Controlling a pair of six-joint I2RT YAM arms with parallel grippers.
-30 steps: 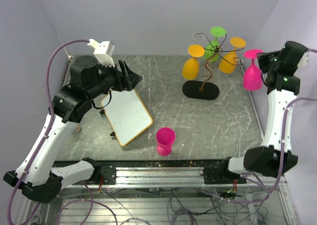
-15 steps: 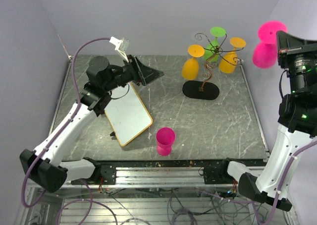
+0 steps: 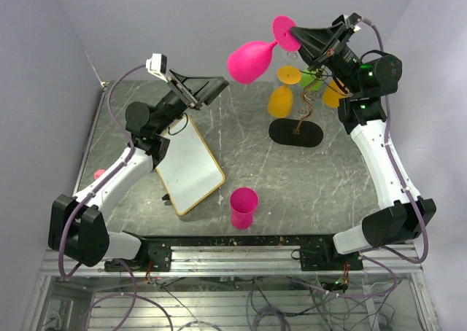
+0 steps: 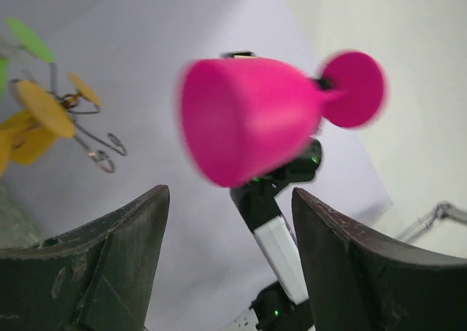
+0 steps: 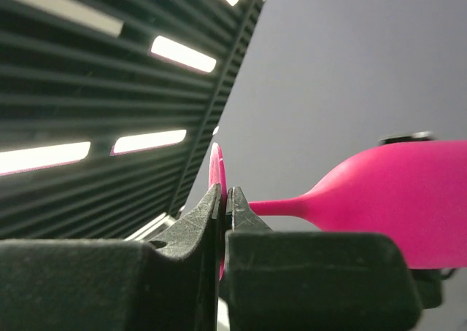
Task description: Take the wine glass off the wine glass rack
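The right tool [image 3: 295, 36] is pressed together on the thin foot disc of the opaque magenta wine glass [image 3: 252, 58]. It holds the glass sideways, high above the tabletop [image 3: 328, 185] and clear of the thin dark wire wine glass rack [image 3: 295, 133] with spiral arms and a flat black oval base.

The pinch grips only the rim of that disc, so the bowl's weight hangs far out from the hold. The glass could pivot in the pads or slip free and drop.

The left tool [image 3: 210, 92] is raised, with its fingers spread toward the bowl. A misjudged approach could knock the glass loose.

The right arm is just beside the rack, so a careless swing might hit the 2 orange glasses [image 3: 280, 100] and 1 green glass [image 4: 25, 38] hanging there.

The tabletop is dark grey with pale marbled streaks, and it looks hard. On it stand 1 upright pink goblet [image 3: 244, 207] and a white board with a wooden rim [image 3: 188, 163]. Plain pale lilac walls [image 3: 182, 25] close in the back and sides.
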